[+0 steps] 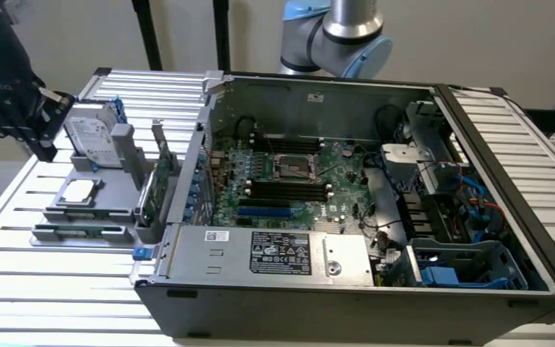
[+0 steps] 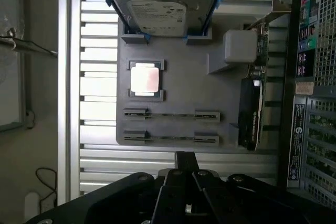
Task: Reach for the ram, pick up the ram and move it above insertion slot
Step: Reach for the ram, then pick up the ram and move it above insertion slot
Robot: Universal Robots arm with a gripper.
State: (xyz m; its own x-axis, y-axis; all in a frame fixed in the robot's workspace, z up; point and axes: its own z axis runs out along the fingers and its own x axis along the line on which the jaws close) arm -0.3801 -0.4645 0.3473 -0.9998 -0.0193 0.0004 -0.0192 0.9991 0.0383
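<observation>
The jaws of the gripper (image 2: 185, 167) are shut. Nothing shows in them. The ram (image 2: 171, 139) is ahead of them and lower down. It stands on edge in the grey holder (image 2: 210, 93) on the tabletop (image 2: 94, 156). Its long side runs across them. It is a thin green stick.

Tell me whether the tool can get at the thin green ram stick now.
Probably yes: the tool hangs near the grey holder tray, and nothing covers the thin green ram stick in its slot.
</observation>
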